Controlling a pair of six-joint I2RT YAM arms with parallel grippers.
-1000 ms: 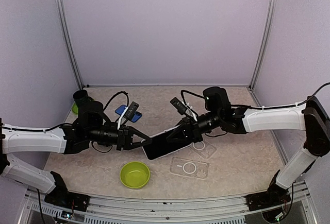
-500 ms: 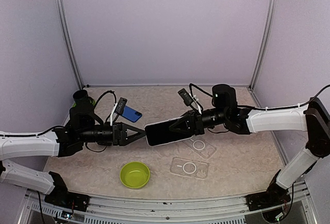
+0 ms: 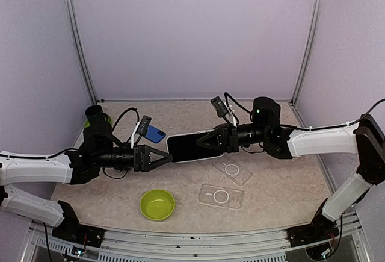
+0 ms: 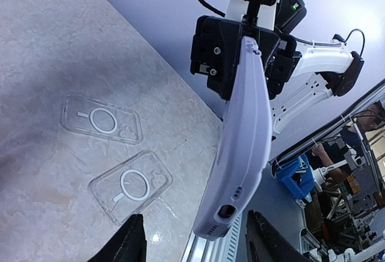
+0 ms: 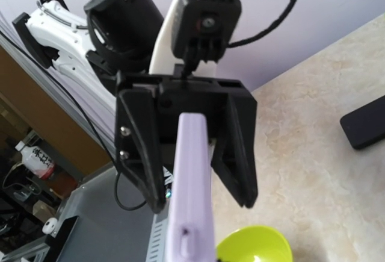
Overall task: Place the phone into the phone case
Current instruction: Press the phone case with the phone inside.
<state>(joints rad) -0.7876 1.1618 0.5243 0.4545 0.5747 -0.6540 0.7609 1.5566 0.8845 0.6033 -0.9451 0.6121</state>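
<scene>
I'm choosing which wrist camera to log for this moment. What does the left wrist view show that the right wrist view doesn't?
Only the left wrist view: two clear cases on the table, and the right claw shut on the lavender phone's far end. Only the right wrist view: the green bowl, a dark phone on the table, and the left claw seen from the front, open around the phone's other end. Both: the lavender phone, seen edge-on in the air.

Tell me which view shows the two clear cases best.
Left wrist: both clear cases lie large and unobstructed on the table, rings plainly visible. Top external shows them too, but smaller, near the held phone. Right wrist shows neither.
</scene>
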